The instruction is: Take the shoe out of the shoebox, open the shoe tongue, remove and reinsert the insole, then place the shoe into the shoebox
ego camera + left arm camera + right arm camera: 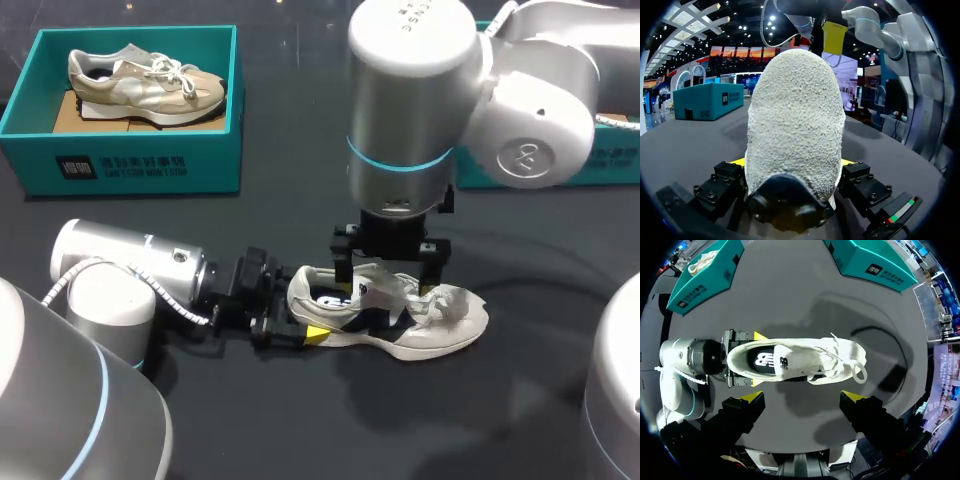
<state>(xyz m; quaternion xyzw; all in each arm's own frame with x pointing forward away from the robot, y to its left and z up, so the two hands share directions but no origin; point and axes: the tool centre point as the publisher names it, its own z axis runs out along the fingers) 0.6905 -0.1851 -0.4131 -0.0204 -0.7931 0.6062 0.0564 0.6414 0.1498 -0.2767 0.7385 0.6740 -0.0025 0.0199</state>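
Near the middle of the dark table, the white mesh lace-up shoe (pixel 805 360) is clamped at its heel by the left gripper (pixel 756 359); the right gripper (pixel 804 397) is held above it, wide open and empty.

The shoe (pixel 420 328), white with loose laces, stands upright on its sole on the dark bench (pixel 300 415), its dark insole (pixel 771 361) lying inside. Well apart from it, an open teal shoebox (pixel 130 160) holds a beige shoe (pixel 150 85).

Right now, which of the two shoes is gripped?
The white shoe on the table; the left gripper clamps its heel. The beige shoe lies in the shoebox.
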